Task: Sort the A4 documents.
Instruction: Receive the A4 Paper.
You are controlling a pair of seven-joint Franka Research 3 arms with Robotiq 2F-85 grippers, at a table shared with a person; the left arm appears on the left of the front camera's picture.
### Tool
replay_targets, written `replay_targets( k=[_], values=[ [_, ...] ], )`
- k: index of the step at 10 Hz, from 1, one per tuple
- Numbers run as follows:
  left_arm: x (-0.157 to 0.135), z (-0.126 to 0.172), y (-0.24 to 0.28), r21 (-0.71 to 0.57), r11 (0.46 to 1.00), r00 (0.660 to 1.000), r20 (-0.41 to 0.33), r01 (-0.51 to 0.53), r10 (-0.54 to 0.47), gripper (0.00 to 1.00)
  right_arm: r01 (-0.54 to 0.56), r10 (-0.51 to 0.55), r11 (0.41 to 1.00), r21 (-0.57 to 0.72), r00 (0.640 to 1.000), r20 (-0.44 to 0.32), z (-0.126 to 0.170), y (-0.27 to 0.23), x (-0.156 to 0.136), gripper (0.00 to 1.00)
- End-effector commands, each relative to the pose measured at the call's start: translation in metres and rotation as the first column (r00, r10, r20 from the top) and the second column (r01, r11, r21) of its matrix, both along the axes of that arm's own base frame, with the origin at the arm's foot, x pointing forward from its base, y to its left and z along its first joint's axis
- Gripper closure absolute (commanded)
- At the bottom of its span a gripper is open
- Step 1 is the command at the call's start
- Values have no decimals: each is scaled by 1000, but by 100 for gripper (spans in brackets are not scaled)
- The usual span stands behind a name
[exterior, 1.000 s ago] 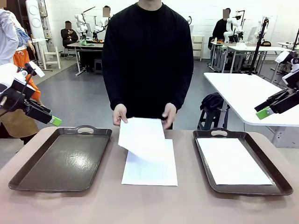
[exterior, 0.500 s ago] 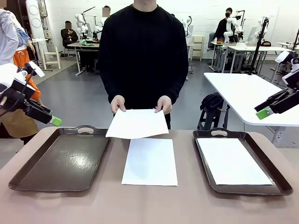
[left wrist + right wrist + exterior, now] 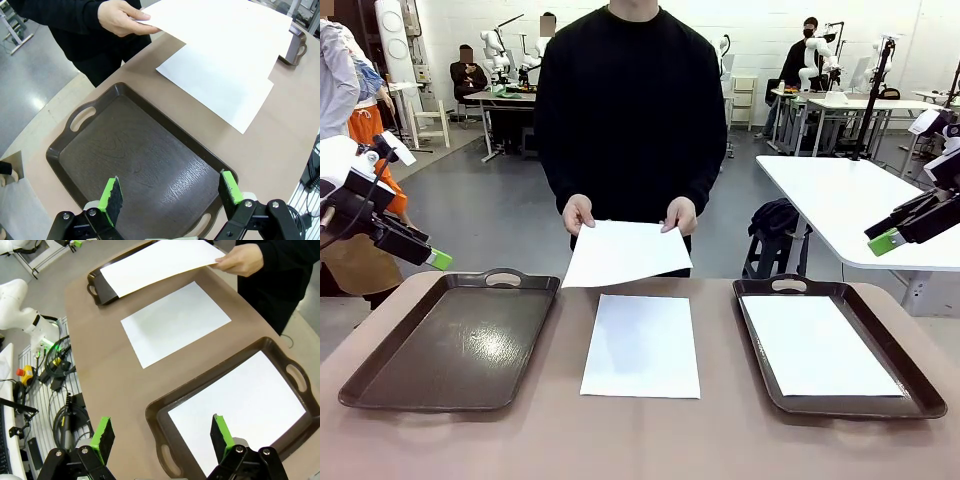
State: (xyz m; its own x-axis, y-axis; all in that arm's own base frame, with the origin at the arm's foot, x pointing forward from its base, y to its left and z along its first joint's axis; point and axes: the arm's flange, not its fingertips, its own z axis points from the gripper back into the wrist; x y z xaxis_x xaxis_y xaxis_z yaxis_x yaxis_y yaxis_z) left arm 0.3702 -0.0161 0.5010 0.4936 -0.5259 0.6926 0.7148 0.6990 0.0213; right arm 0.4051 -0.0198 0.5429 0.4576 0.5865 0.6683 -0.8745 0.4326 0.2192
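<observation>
While you are watching:
Left gripper [image 3: 170, 189]: hanging, fingers apart, empty.
Right gripper [image 3: 162, 432]: hanging likewise.
A4 documents [image 3: 820, 345]: one lying in the right tray [image 3: 850, 407], a second sheet [image 3: 642, 345] lying at the tabletop [image 3: 640, 440] centre, a third sheet [image 3: 625, 252] hanging in the person's hands [image 3: 578, 213] over the far edge.

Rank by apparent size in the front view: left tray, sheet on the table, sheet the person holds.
1. left tray
2. sheet on the table
3. held sheet; tilted and farther off, so unsure.
</observation>
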Motion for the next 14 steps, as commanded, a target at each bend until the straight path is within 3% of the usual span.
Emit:
replay_targets(
  k=[1,14],
  values=[
    [1,-2,3,-10,1000,1000,3,9,-9,0,-13,13,1000,-13,1000,4,-1,1,-1,0],
    [1,-2,3,-10,1000,1000,3,9,-9,0,-13,13,1000,-13,1000,4,-1,1,-1,0]
  ],
)
